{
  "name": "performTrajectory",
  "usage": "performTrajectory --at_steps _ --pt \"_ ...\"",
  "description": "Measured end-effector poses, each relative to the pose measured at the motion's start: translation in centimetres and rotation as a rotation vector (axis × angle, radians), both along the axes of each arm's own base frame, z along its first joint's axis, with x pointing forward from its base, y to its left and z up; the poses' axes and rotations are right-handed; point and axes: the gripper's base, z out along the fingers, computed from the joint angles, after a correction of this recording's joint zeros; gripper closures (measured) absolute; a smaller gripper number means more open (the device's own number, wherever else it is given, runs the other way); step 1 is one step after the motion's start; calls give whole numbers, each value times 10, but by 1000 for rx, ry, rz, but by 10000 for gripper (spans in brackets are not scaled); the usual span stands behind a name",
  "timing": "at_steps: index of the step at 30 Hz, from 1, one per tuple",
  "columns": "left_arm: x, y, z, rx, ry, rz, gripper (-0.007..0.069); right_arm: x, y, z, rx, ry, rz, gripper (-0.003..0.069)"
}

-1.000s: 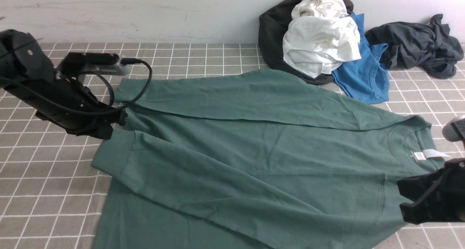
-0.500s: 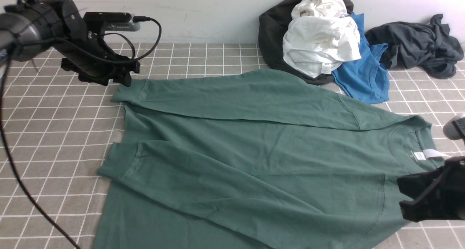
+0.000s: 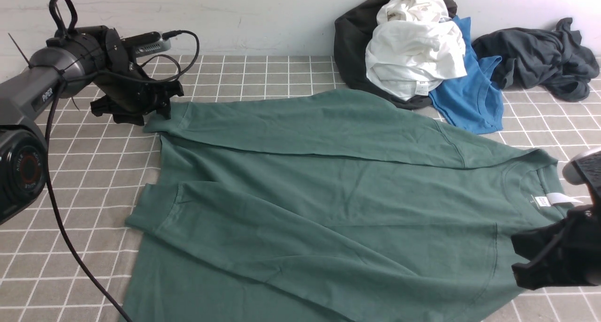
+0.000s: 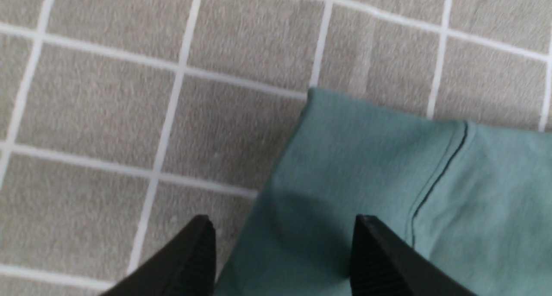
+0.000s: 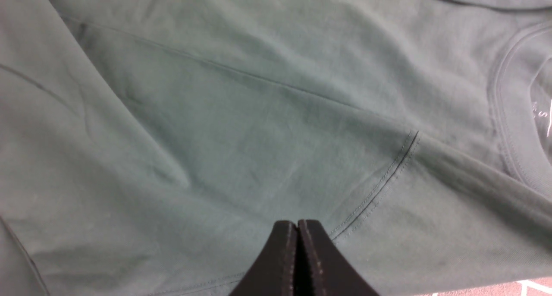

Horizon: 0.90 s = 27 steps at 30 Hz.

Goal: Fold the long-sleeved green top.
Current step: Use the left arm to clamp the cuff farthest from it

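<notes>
Surface: grey cloth [image 3: 263, 73] with a white grid, against a plain white wall [image 3: 235, 17]. Item one, the green long-sleeved top [image 3: 328, 186]: spread flat across the middle of the cloth, hem toward the robot's left, ribbed neck and white neck label [image 3: 554, 200] toward its right. Both sleeves lie folded in along the body, the far cuff [image 3: 164, 118] and the near cuff [image 3: 150, 209] ending near the hem, apparently to make a narrow strip ready for folding crosswise. Item two, the left gripper [image 4: 280, 244]: jaws apart, poised over the edge of the far cuff with nothing clamped; whether it touches the fabric cannot be told. Item three, the right gripper [image 5: 296, 231]: jaws pressed together and empty, low over the near shoulder seam beside the neck, probably idle or steadying that end. Item four, not for folding: a heap at the wall, right up against the top's far edge, holding a white garment [image 3: 413, 54], a blue T-shirt [image 3: 469, 96] just touching the top's far shoulder, and a dark charcoal garment [image 3: 535, 54].
</notes>
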Motion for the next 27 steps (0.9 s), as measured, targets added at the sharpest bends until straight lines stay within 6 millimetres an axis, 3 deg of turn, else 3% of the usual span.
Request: performTrajectory --at_steps 9,13,16,19,21,24,27 --pt "-5 1 -3 24 67 -13 258 1 0 -1 6 3 -8 669" --pt "-7 1 -3 35 80 -35 491 1 0 -1 4 3 -8 669" --pt "-7 1 -2 49 81 -62 587 1 0 -1 4 3 -8 669" --pt "-11 -1 14 68 80 -113 627 1 0 -1 4 3 -8 669" --pt "-13 -2 22 76 74 -131 630 1 0 -1 4 3 -8 669" --pt "-20 -5 50 90 55 -172 631 1 0 -1 4 3 -8 669" --pt "-28 -6 60 80 100 -195 631 1 0 -1 4 3 -8 669"
